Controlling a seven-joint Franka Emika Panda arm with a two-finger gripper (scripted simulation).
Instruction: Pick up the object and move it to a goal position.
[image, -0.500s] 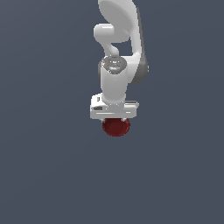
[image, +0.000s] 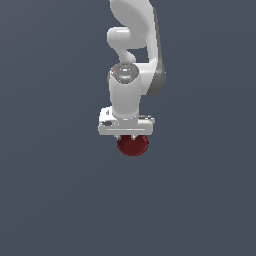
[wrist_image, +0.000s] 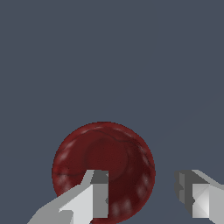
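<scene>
The dark red glossy bowl (wrist_image: 103, 168) lies on the flat grey floor. In the exterior view the bowl (image: 133, 147) shows just under the white hand. My gripper (wrist_image: 142, 194) is open and low over the bowl's edge. One finger (wrist_image: 97, 194) hangs over the bowl's inside and the other finger (wrist_image: 194, 199) stands outside the rim, so the rim lies between them. In the exterior view the gripper (image: 131, 137) is mostly hidden by the hand, and only the fingertips show against the bowl. I cannot tell whether a finger touches the bowl.
A plain dark grey surface (image: 55, 190) fills both views. The white arm (image: 132, 45) rises above the hand. No other objects or goal marker show.
The hand has shifted slightly to the left over the bowl in the exterior view. The bowl has not moved.
</scene>
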